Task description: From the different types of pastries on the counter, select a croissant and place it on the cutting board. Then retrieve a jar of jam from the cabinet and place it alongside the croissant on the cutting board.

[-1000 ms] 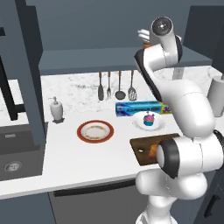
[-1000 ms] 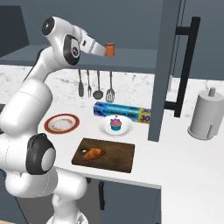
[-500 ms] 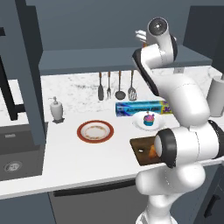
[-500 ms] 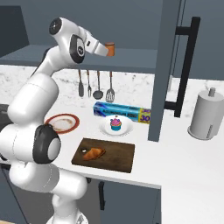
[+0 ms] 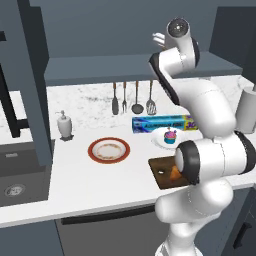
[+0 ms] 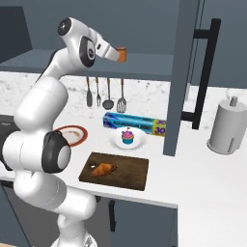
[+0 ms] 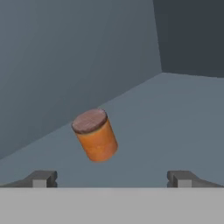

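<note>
The jar of jam (image 7: 95, 135), orange-brown with a darker lid, stands on the cabinet shelf (image 7: 175, 122) just ahead of my open gripper (image 7: 112, 179) and left of its centre line. Both fingertips (image 7: 41, 178) are short of the jar and touch nothing. From the right base, the gripper (image 6: 117, 53) is right at the jar (image 6: 122, 54) on the shelf ledge (image 6: 144, 62). In the left base view the hand (image 5: 159, 39) is raised at shelf height. The croissant (image 6: 102, 169) lies on the dark cutting board (image 6: 128, 173) at the counter's front edge.
A blue-wrapped cupcake (image 6: 128, 136) sits on a white plate behind the board, with a foil box (image 6: 135, 124) behind it. Also here: a red-rimmed plate (image 5: 109, 149), soap dispenser (image 5: 64, 125), hanging utensils (image 5: 132, 97), open cabinet door (image 6: 185, 72), paper towel roll (image 6: 226, 128).
The hand has pushed a little further along the shelf towards the jar. The jaws have stayed wide open. The croissant and the other things have not moved.
</note>
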